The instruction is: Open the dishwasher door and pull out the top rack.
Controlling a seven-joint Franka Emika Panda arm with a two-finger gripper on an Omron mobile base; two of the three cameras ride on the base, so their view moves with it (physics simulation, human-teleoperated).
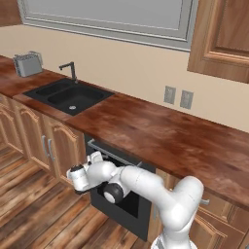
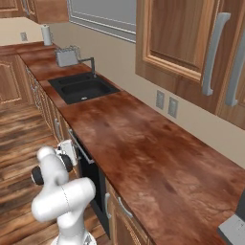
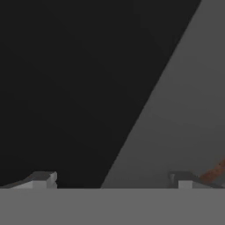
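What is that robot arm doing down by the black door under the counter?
The white robot arm is reaching low toward the dishwasher door, the black panel under the wooden counter, near the sink. Its gripper is open and right up against the door's dark front, holding nothing. The door looks closed, so the rack inside hasn't been pulled out yet.

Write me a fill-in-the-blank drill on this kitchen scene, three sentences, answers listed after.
1. The dishwasher door is black and sits under the ____.
2. The gripper is close up against the dishwasher door with its jaws ____.
3. On the left base view, the black sink lies to the ____ of the dishwasher door.

Missing words: countertop; open; left
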